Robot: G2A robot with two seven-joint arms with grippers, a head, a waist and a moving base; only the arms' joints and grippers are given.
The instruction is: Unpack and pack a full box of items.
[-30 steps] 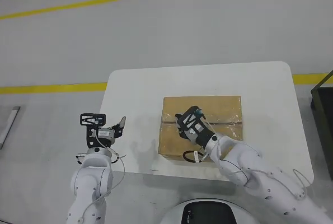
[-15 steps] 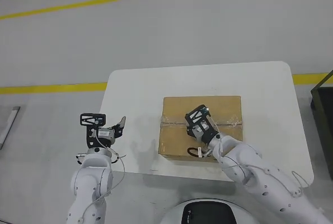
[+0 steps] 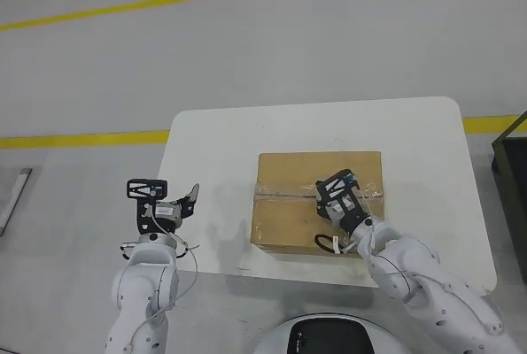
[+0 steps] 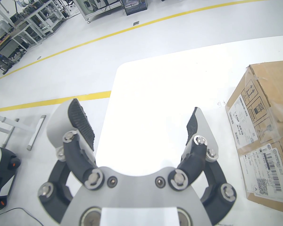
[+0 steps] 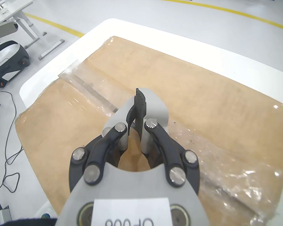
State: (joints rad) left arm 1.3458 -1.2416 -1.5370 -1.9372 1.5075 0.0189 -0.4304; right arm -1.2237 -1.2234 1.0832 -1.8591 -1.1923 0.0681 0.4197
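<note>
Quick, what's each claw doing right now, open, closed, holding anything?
Left claw: open, holding nothing.
Right claw: shut, nothing visibly held, over the taped top of the cardboard box.

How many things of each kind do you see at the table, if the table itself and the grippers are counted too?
Table: 1
Cardboard box: 1
Grippers: 2, the left gripper and the right gripper
Total: 4
</note>
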